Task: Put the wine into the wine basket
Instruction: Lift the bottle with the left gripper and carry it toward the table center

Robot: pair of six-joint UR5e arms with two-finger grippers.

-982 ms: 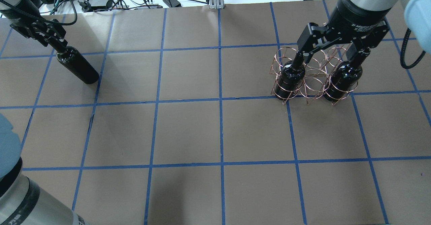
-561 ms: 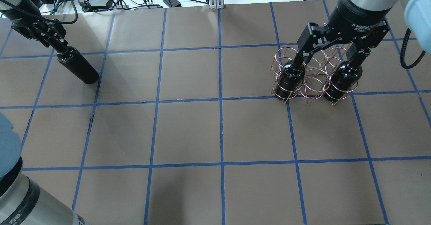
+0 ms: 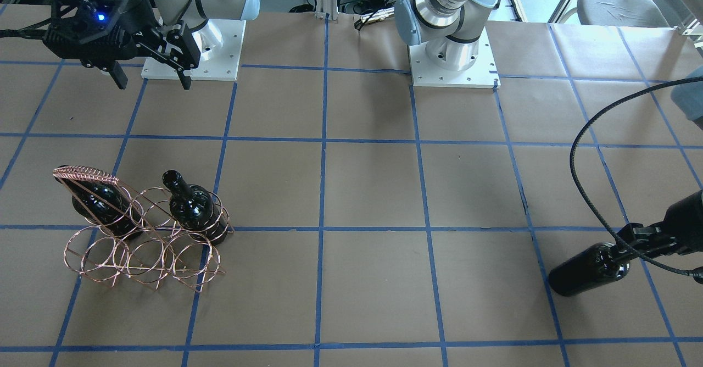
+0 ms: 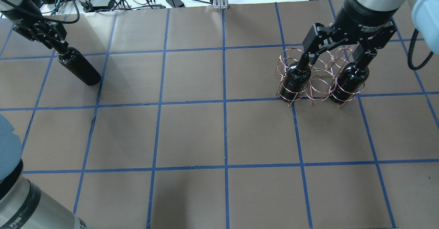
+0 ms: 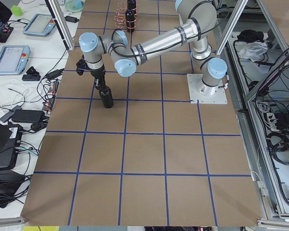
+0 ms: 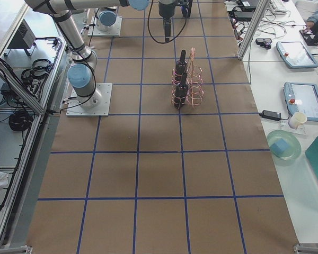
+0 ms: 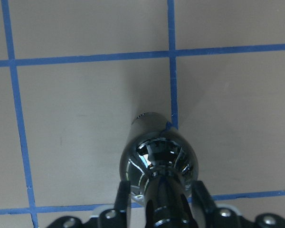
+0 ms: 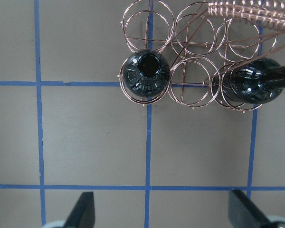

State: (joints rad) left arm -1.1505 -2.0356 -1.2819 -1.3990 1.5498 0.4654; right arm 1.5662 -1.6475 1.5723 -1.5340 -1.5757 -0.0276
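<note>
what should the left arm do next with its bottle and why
Probably finish closing, then lift the bottle straight up. The left tool is still closing around its neck, and it stands on the table, far from the basket, whose middle rings are empty.

Four fixed views share table (image 4: 192, 136), wrist close-ups

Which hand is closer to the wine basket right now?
Right. The right hand hovers open above the wine basket; the left hand is far across the table, still closing around a wine bottle neck.
</note>
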